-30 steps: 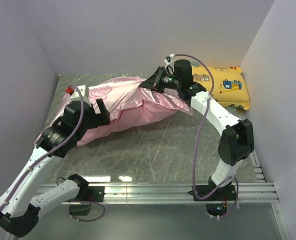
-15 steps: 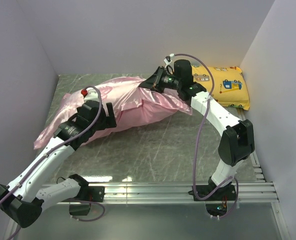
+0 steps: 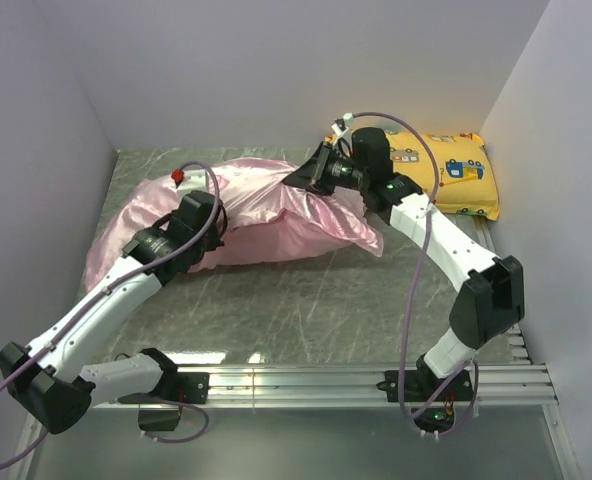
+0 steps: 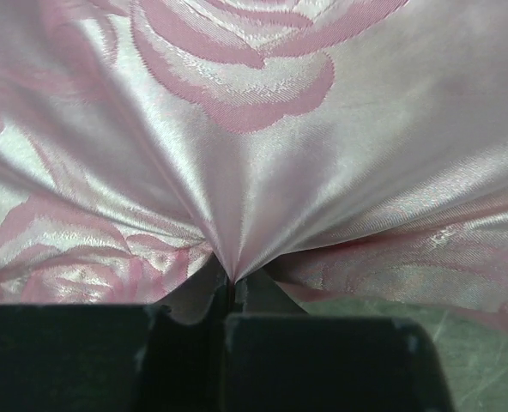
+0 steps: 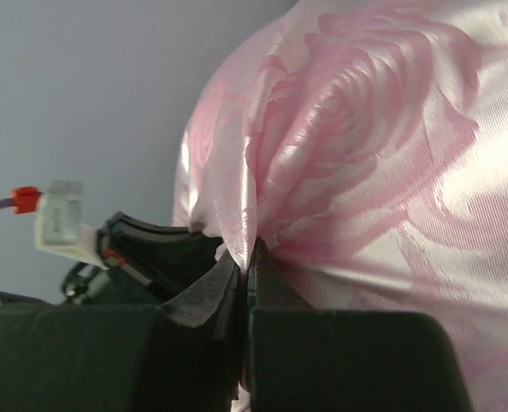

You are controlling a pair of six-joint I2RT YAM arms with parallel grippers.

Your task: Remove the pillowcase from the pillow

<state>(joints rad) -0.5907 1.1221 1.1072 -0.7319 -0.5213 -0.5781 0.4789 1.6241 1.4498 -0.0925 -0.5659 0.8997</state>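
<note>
From above, we see the pillowcase (image 3: pixel 266 205) lying bulky across the far left half of the table (image 3: pixel 326 300), with the pillow no longer inside. The left gripper (image 3: pixel 219 222) presses into its near left flank. The right gripper (image 3: pixel 294 178) meets its far upper edge. The yellow pillow printed with vehicles (image 3: pixel 446 175) sits apart in the far right corner.

On the left wrist camera, the left gripper (image 4: pixel 231 287) is pinched tight on a fold of the pillowcase (image 4: pixel 323 154), and creases fan out from the nip (rose patterns show in the weave). A strip of table (image 4: pixel 460 318) shows at lower right.

On the right wrist camera, the right gripper (image 5: pixel 248 257) is likewise clamped on a ridge of pillowcase (image 5: pixel 365 172), which swells up to the right against the grey wall (image 5: pixel 108 86).
</note>
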